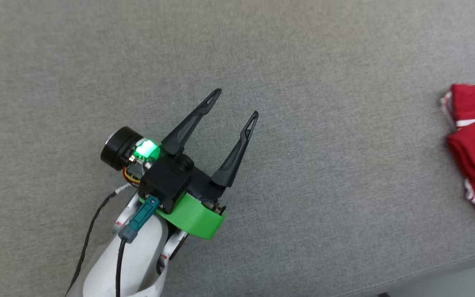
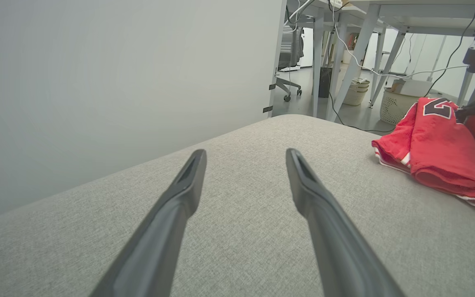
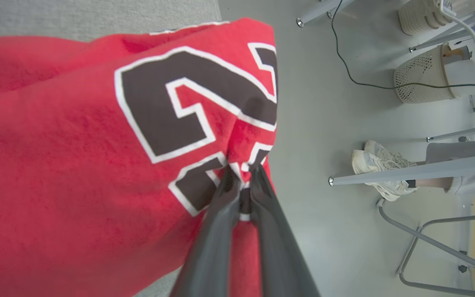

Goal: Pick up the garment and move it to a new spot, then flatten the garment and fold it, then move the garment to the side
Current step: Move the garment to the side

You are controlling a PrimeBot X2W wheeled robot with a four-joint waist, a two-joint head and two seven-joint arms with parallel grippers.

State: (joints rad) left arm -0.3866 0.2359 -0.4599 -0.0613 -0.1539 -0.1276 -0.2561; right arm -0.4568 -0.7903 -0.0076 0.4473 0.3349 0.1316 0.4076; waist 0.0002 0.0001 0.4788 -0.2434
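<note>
Between the closed fingers of the right pincer (image 3: pixel 243 177) a fold of the garment (image 3: pixel 76 165) is pinched at its black-and-white number, and the fingertips are partly buried in the red cloth. Outward from there, the garment lies bunched at the right side of the grey table (image 1: pixel 303 62). The head view's edge cuts it off, and its lettering is only partly readable. Well apart to the left, the left pincer (image 1: pixel 235 104) stands open and empty over bare table.

Bright, even, soft-shadowed light; sharp focus, with wide-angle bending at wrist-view edges.
</note>
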